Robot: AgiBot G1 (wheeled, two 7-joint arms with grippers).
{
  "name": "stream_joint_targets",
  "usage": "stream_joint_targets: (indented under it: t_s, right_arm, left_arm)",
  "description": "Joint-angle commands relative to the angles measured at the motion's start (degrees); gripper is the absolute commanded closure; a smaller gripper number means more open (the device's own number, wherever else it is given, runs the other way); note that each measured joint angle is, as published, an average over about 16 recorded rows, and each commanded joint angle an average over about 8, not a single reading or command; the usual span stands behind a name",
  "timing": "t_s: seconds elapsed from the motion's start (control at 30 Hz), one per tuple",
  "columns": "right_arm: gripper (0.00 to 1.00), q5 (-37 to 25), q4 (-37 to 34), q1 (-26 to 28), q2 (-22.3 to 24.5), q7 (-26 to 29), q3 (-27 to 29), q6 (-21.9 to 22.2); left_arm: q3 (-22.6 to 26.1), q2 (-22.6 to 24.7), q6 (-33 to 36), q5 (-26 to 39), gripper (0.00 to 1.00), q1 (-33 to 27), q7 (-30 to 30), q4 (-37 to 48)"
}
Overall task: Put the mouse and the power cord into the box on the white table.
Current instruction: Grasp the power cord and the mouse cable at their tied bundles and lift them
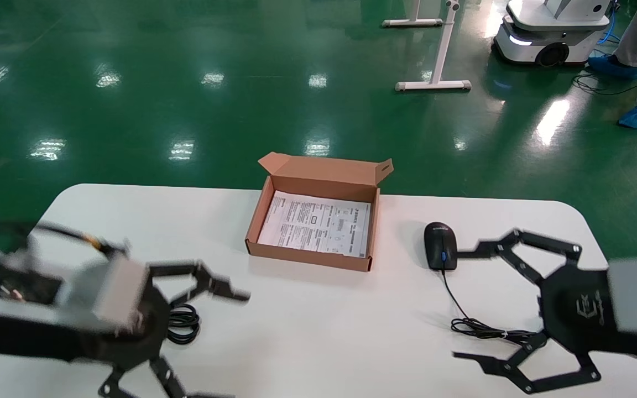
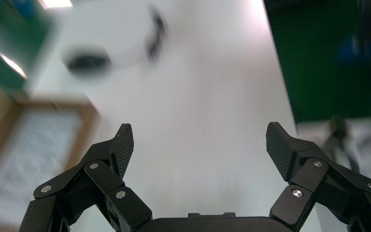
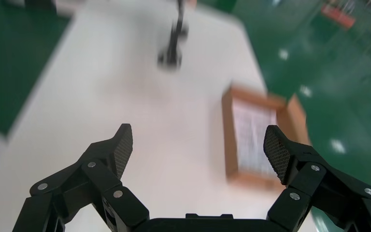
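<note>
Smooth white desk (image 1: pixel 318 331) with rounded corners, over a glossy green floor. Near the far edge, a shallow brown cardboard box (image 1: pixel 266 221), flap lid (image 1: pixel 324 168) standing open with tabbed corners, a white printed sheet (image 1: pixel 316 224) flat inside. Just right of the box, a small black oval mouse (image 1: pixel 440 245) with a blue wheel stripe, its thin cable trailing toward the near edge into a loose tangle. At near left, a thick black rubbery power cord (image 1: pixel 184 323) coiled in loops on the desk, partly hidden behind the left claw (image 1: pixel 208 345). Left claw spread wide, empty, ribbed pads (image 2: pixel 123 145) apart. Right claw (image 1: pixel 457 304) likewise wide open, empty, well up over the desk just right of the mouse and above the cable tangle.
</note>
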Motion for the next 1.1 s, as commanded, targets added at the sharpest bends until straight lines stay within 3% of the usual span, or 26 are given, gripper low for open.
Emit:
stream_joint_targets:
  t_s: [0.03, 0.3, 0.57, 0.8, 1.1]
  right_arm:
    - [0.0, -2.5, -1.3, 0.9, 0.9, -4.2, -2.1, 0.1]
    - [0.0, -15.6, -13.9, 7.0, -3.2, -18.8, -8.1, 1.4]
    - [0.0, -26.0, -28.1, 14.6, -9.6, -31.0, -13.0, 2.2]
    - [0.0, -30.9, -38.7, 19.1, -14.0, -38.4, -15.8, 2.8]
    - [0.0, -33.3, -48.5, 22.9, -18.0, -43.9, -17.2, 3.7]
  left_arm:
    - [3.6, -0.2, 0.0, 3.4, 0.0, -2.4, 0.7, -0.2]
    - [15.7, 3.2, -0.2, 17.3, 0.0, -12.6, 7.3, 9.6]
    - [26.5, 10.2, -0.4, 28.6, 0.0, -20.7, 17.7, 24.4]
    - [31.6, 16.9, -0.9, 30.1, 0.0, -22.7, 25.4, 37.2]
    - [33.0, 22.0, -2.5, 29.1, 0.0, -22.7, 33.3, 51.4]
